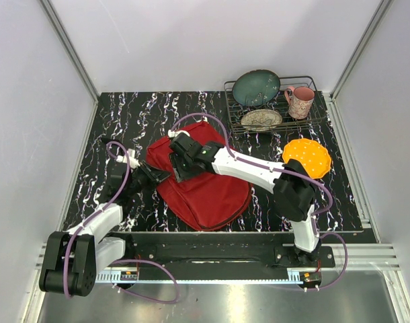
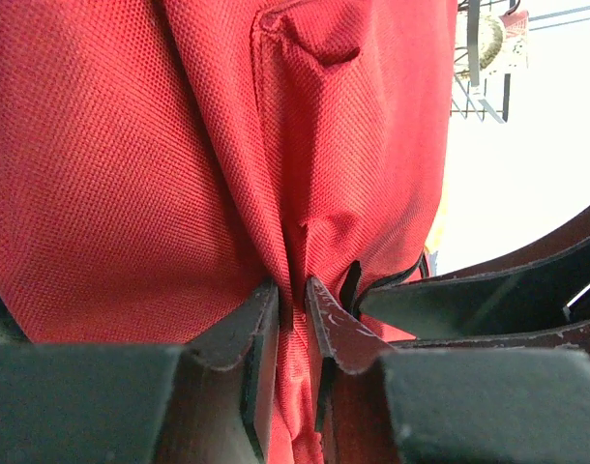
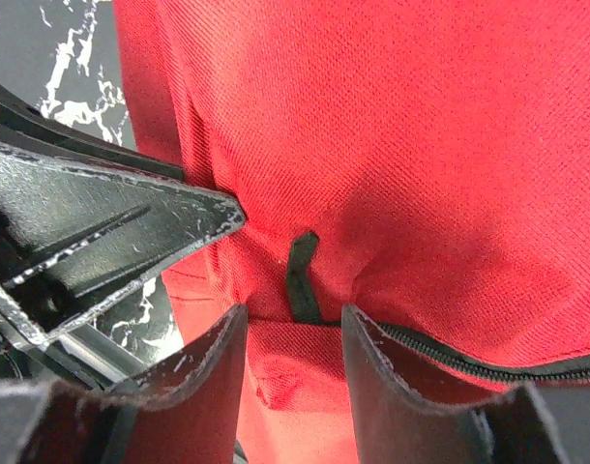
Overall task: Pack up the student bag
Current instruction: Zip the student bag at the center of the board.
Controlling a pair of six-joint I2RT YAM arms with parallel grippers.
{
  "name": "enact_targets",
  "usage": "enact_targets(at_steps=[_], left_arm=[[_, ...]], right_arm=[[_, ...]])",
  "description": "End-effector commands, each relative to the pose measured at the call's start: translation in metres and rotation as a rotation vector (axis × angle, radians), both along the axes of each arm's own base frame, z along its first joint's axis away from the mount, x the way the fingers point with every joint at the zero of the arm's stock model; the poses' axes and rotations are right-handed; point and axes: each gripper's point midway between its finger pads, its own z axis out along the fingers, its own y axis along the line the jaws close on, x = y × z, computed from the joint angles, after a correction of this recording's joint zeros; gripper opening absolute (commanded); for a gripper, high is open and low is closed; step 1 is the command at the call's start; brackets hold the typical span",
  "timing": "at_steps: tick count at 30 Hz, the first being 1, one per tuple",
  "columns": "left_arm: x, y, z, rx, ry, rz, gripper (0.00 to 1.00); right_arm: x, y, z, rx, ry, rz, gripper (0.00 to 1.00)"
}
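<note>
Red fabric backpack (image 1: 208, 195): left gripper (image 2: 291, 295) pinches a fold. Half-open right gripper (image 3: 293, 327) should close squarely on the black zip pull (image 3: 300, 275).

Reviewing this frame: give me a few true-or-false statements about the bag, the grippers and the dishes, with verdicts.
1. The left gripper pinches a fold of the student bag. True.
2. The pink mug lies inside the bag. False: it stands in the wire rack.
3. The orange plate lies in the rack. False: it lies on the table, right of the bag.
4. The right gripper is at the bag, close to the left one. True.
5. A black zip tab shows at the right gripper's fingertips. True.
</note>
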Motion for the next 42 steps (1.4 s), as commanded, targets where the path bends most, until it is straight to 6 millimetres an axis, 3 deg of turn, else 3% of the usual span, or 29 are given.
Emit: enact_targets(at_steps=[1,7,11,15,20,24,31,34,38,42], left_arm=[[0.013,-0.004,0.037,-0.007,-0.128,-0.032,0.19],[0.012,-0.006,0.04,-0.008,-0.134,-0.041,0.17],[0.011,-0.006,0.039,-0.01,-0.133,-0.045,0.15],[0.011,-0.007,0.04,-0.012,-0.133,-0.051,0.15],[0.009,-0.007,0.036,-0.007,-0.127,-0.05,0.13],[0.009,-0.006,0.035,-0.008,-0.123,-0.046,0.1],[0.008,-0.007,0.036,-0.008,-0.125,-0.055,0.08],[0.008,-0.007,0.036,-0.007,-0.124,-0.055,0.08],[0.008,-0.006,0.035,-0.004,-0.122,-0.054,0.08],[0.007,-0.007,0.034,-0.002,-0.121,-0.057,0.08]], right_arm=[[0.013,-0.004,0.004,-0.063,-0.072,-0.025,0.49],[0.022,-0.01,-0.001,-0.099,-0.104,-0.073,0.47],[0.022,0.0,0.002,-0.058,-0.093,-0.073,0.36],[0.022,0.005,0.002,-0.032,-0.072,-0.084,0.42],[0.017,0.015,0.021,0.069,-0.057,-0.087,0.53],[0.019,0.012,0.03,0.094,-0.069,-0.13,0.53],[0.028,0.003,0.02,0.043,-0.09,-0.197,0.47],[0.025,0.006,0.034,0.093,-0.102,-0.186,0.46],[0.028,0.007,0.058,0.176,-0.136,-0.203,0.53],[0.029,0.006,0.061,0.191,-0.145,-0.209,0.5]])
